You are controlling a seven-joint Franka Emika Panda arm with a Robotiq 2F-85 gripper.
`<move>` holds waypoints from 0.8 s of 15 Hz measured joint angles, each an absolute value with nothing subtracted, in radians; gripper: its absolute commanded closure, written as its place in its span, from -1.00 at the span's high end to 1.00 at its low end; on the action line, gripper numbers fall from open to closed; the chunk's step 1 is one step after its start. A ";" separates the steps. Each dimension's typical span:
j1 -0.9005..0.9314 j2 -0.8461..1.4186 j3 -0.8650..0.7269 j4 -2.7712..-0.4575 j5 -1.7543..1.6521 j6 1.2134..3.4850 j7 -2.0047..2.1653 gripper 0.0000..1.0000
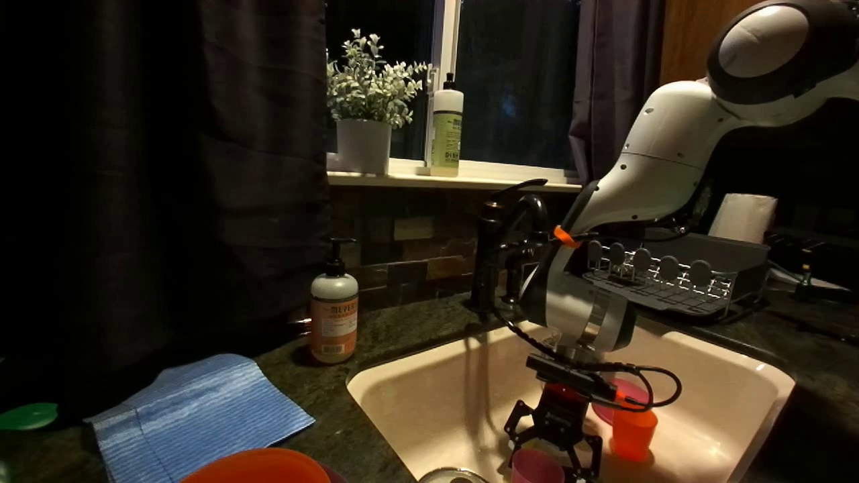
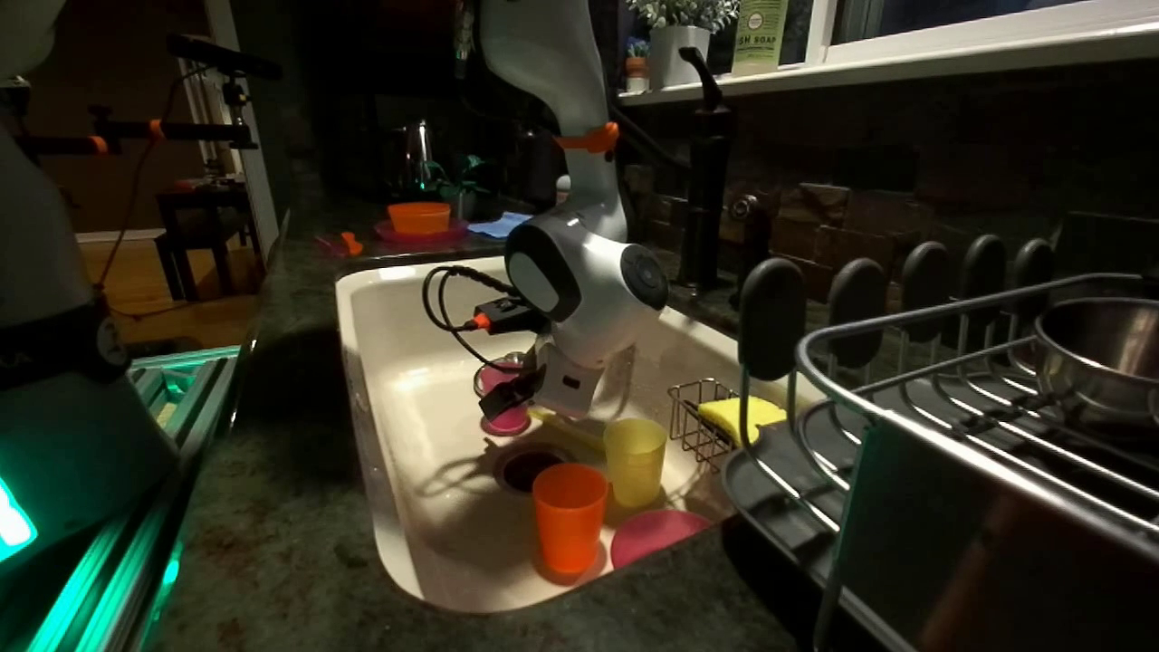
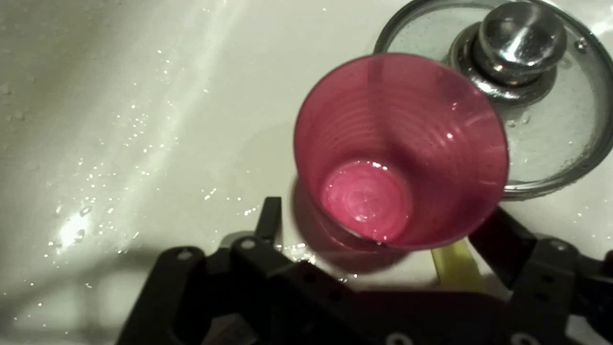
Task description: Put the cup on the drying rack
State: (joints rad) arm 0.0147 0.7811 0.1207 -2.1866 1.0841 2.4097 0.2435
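Note:
The cup [image 3: 366,203], a pink-magenta tumbler, stands in the sink, its mouth toward the camera in the wrist view. In an exterior view the cup [image 1: 537,468] is cut off by the lower edge. My gripper [image 3: 383,213] is open around the cup's near side. A gap shows between the left finger [image 3: 269,218] and the cup, while the cup's rim covers the right fingertip, so contact there cannot be judged. Beside the sink sits the drying rack [image 2: 951,516], dark with wire rails and upright prongs; the drying rack [image 1: 748,268] also shows behind my arm.
Near the cup lie a glass lid [image 3: 570,120] and a yellow handle [image 3: 457,266]. The sink [image 2: 398,507] also holds an orange cup [image 2: 570,525], a yellow cup [image 2: 634,466] and a pink plate [image 2: 656,534]. A tall faucet [image 2: 706,190] rises behind. A metal bowl [image 2: 1109,353] occupies the rack.

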 measured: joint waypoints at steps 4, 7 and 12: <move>0.019 0.788 0.121 -2.181 1.090 2.410 0.240 1.00; 0.023 0.801 0.121 -2.171 1.091 2.410 0.240 0.99; 0.032 0.825 0.121 -2.154 1.091 2.410 0.240 0.30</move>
State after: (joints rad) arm 0.0325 0.8249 0.1207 -2.1535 1.0910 2.4097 0.2398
